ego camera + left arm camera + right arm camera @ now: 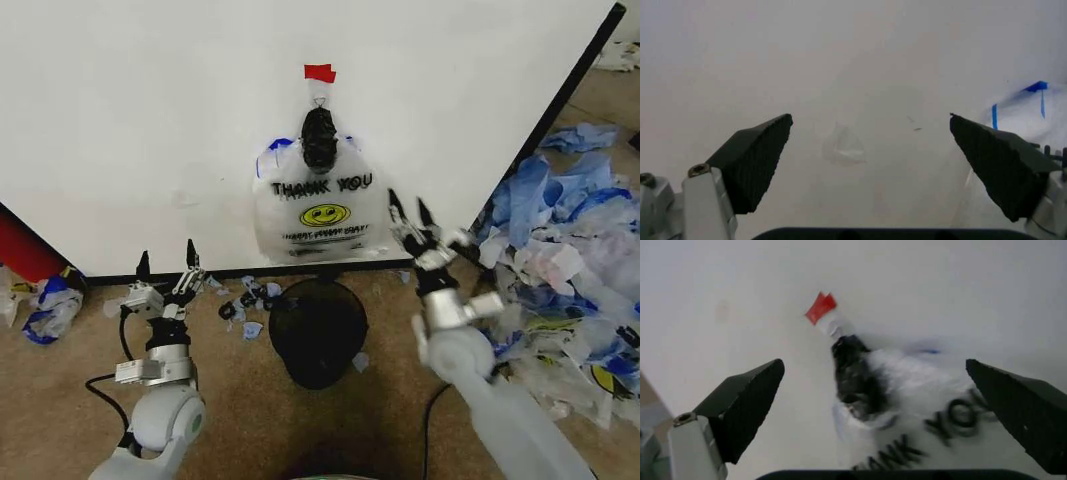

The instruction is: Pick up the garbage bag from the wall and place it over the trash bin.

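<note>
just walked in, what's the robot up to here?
It is going for the garbage bag that hangs on the wall under a red tape piece. The right gripper is raised beside the bag's right edge, fingers open, not touching it. The left gripper sits low to the left, also open. The trash bin stands on the floor below the bag, with nothing over it.

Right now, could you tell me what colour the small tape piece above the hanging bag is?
The tape is red, clearest in the head view, on the white wall.
</note>
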Robot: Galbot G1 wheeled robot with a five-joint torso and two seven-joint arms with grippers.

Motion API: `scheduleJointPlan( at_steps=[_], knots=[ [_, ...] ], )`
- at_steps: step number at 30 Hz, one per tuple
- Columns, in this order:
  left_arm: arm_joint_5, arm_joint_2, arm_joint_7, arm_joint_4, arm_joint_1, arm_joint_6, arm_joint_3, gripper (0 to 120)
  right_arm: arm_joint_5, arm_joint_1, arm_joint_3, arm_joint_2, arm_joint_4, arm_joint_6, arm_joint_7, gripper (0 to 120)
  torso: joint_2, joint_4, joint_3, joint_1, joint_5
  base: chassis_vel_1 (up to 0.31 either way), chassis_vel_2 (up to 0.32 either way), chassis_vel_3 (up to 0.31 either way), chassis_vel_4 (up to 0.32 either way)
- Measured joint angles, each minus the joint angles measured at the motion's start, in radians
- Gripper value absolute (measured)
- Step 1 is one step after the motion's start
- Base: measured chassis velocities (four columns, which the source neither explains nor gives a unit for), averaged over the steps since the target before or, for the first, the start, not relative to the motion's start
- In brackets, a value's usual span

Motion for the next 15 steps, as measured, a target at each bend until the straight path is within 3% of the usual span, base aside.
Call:
scheduleJointPlan(
  at_steps=[6,15],
  knots=[
    [0.004,-0.005,-0.003,-0.01,0.029,0.0,-0.022,94,0.101,0.134,-0.084,0.058,-0.126,-0.035,-0.112,100,0.0,0.0004,0.0,0.0,-0.0001,0.0,0.0,0.0,0.0],
    [0.018,-0.03,-0.005,-0.012,0.05,-0.006,-0.034,94,0.126,0.244,-0.143,0.126,-0.257,-0.041,-0.127,100,0.0,0.0001,0.0,0.0,0.0,0.0,0.0,0.0,0.0]
  ],
)
